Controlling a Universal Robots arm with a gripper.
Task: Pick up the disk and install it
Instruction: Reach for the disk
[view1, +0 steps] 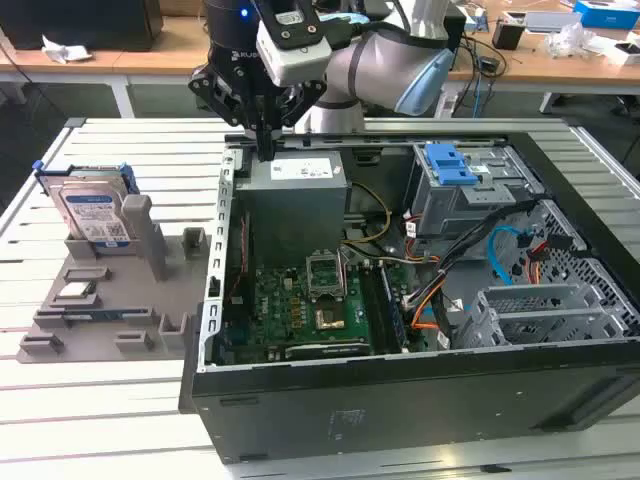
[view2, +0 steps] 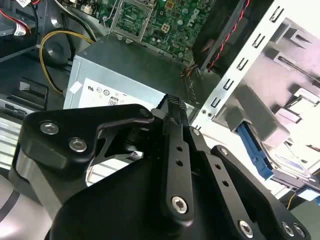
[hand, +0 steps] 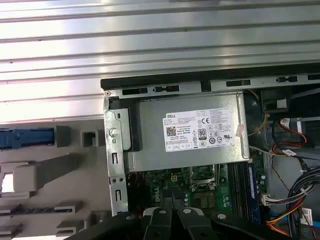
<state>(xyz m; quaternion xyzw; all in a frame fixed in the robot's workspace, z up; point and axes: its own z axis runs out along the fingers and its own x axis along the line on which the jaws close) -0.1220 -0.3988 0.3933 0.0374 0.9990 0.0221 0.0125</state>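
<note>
The flat silver-grey disk (view1: 93, 212), framed in blue plastic, stands on edge in a grey holder (view1: 150, 262) on the slatted table (view1: 120, 400), label facing the exterior camera. The black claw (view1: 266, 152) is pinched closed and empty over the computer's boxy metal power supply (view1: 300, 190).

Robotics lab or electronics workshop.
An open desktop computer case (view1: 400, 400) lies on a slatted aluminium table (view1: 130, 420) beside a grey parts fixture (view1: 150, 330), with a robot arm (view1: 390, 60) over its rim; wooden tables (view1: 150, 50) at the back carry boxes and cables (view1: 485, 65).
</note>
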